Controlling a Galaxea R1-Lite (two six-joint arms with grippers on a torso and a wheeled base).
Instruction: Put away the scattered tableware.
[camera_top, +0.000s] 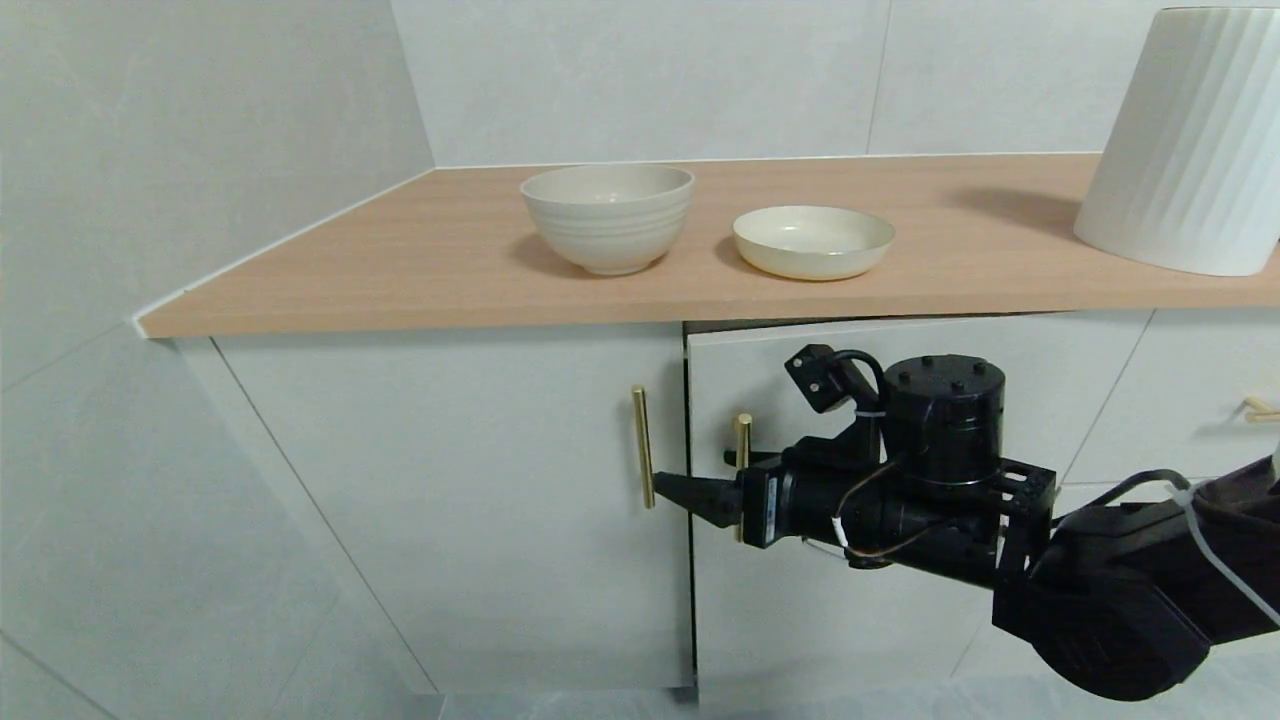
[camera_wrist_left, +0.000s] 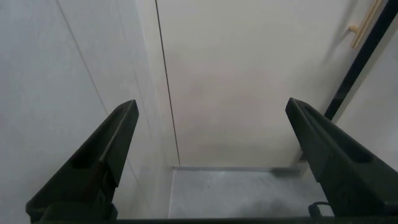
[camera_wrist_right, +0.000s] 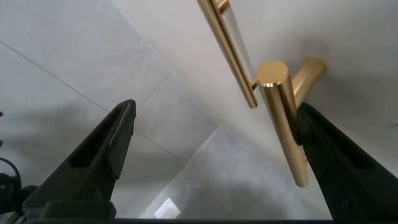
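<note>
Wooden worktop (camera_top: 400, 270) carries a ribbed cream bowl (camera_top: 608, 215) toward the back-left corner. A shallow dish (camera_top: 813, 240) sits near it on the right, not touching; both are upright. A white ribbed shade (camera_top: 1190, 140) stands at the far right of the worktop. Below are two pale cabinet doors that meet at a dark seam. The left door (camera_top: 450, 520) has a brass handle (camera_top: 643, 447) at its right edge, and the right door (camera_top: 780, 620) has a brass handle (camera_top: 743, 432) at its left edge. The right door looks slightly ajar along its top edge, though that is hard to be sure of. The right gripper (camera_top: 690, 495) hangs in front of the doors at handle height, under the worktop edge, tips pointing toward the left brass handle. Seen from its wrist, its fingers (camera_wrist_right: 99, 162) are spread wide and hold nothing. One handle runs just inside one finger; I cannot tell whether they touch. The left gripper (camera_wrist_left: 211, 107) also has its fingers set wide with nothing between them, and it faces a plain cabinet front low down near the floor (camera_wrist_left: 236, 193).
</note>
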